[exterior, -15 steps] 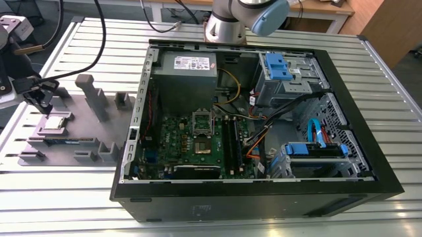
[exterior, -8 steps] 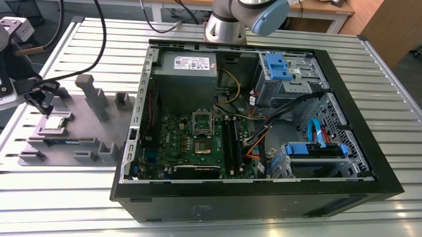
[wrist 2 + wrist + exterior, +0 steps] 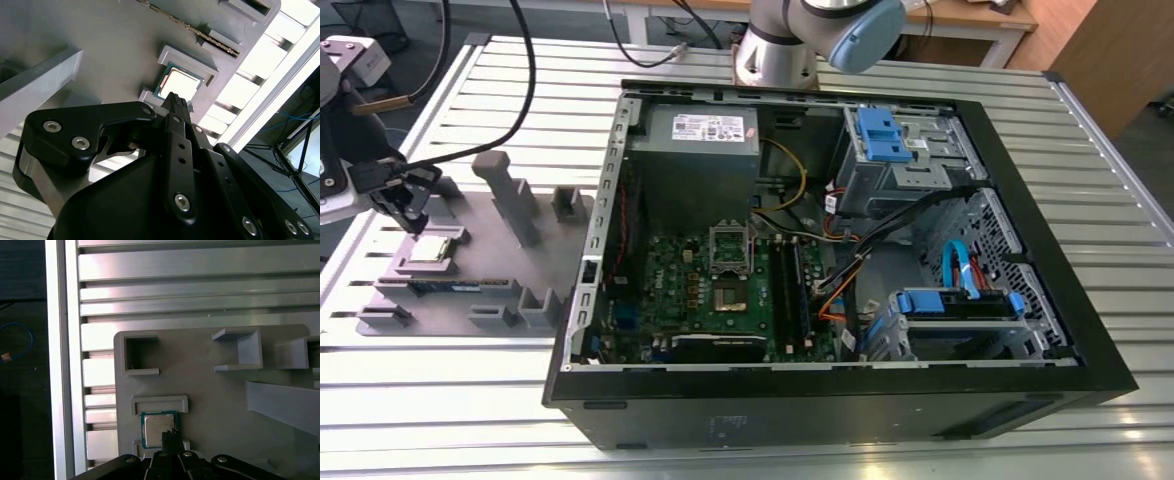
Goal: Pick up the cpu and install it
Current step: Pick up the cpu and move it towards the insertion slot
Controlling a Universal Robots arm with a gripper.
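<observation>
The cpu [image 3: 432, 249] is a small square chip with a silvery top and green rim. It lies flat in a shallow seat on the grey fixture plate [image 3: 494, 255] at the exterior view's left. Both wrist views show the cpu [image 3: 181, 83] [image 3: 158, 427] just beyond the black fingertips. My gripper [image 3: 411, 207] hangs a little above the chip, apart from it. Its fingers meet at the tip [image 3: 178, 101] [image 3: 171, 436], shut with nothing between them. The metal socket frame [image 3: 728, 246] sits on the green motherboard inside the open computer case [image 3: 1014, 180].
Grey posts [image 3: 507, 195] and brackets stand on the fixture plate around the chip's seat. A thin memory stick [image 3: 447, 287] lies in a holder near the plate's front. The slatted aluminium table [image 3: 480, 400] carries everything. Black cables [image 3: 520, 90] hang at the exterior view's upper left.
</observation>
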